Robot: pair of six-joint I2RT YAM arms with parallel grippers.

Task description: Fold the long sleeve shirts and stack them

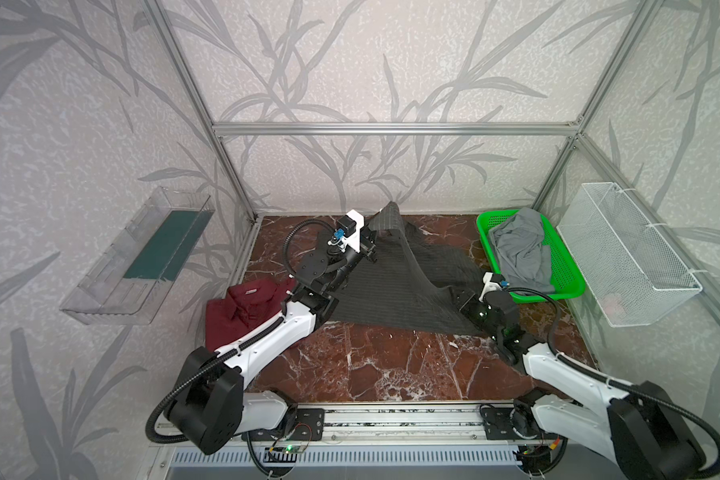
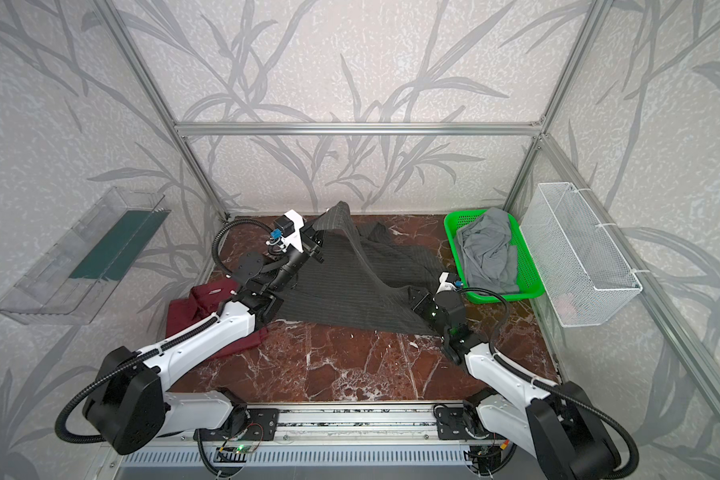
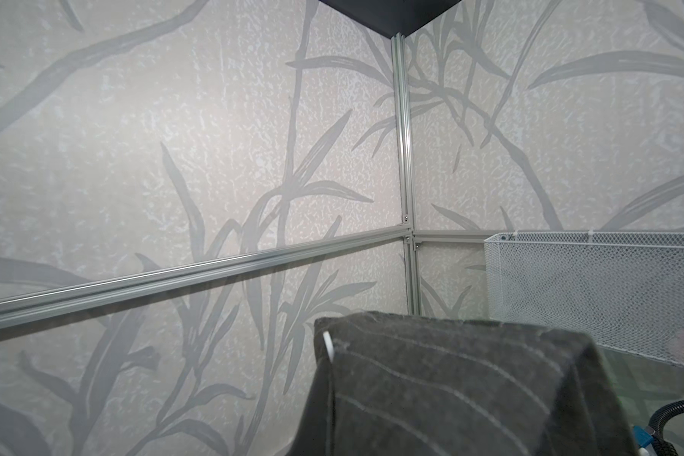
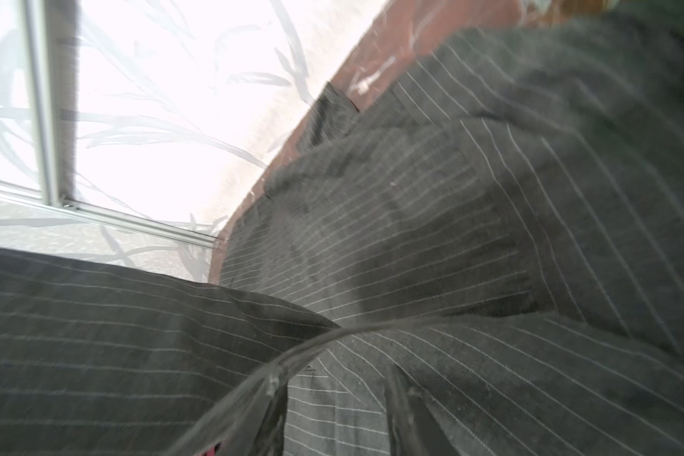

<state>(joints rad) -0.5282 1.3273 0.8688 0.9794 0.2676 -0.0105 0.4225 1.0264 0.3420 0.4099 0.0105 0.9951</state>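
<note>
The charcoal pinstriped shirt (image 1: 400,282) (image 2: 350,286) lies spread over the back middle of the marble table (image 1: 391,365). One part of it is pulled up into a peak by the back wall. My left gripper (image 1: 371,245) (image 2: 319,245) is raised there and shut on that lifted part. In the left wrist view the pinstriped shirt (image 3: 451,387) drapes over the jaws and hides them. My right gripper (image 1: 454,293) (image 2: 416,297) (image 4: 332,379) sits low on the shirt's right side, jaws apart over flat pinstriped shirt (image 4: 451,237) cloth. The maroon shirt (image 1: 242,307) (image 2: 192,307) lies folded at the left, partly under my left arm.
A green basket (image 1: 570,286) holding a crumpled grey cloth (image 1: 520,245) stands at the back right. A white wire basket (image 1: 624,253) hangs on the right wall. A clear shelf (image 1: 142,257) hangs on the left wall. Aluminium frame posts border the table.
</note>
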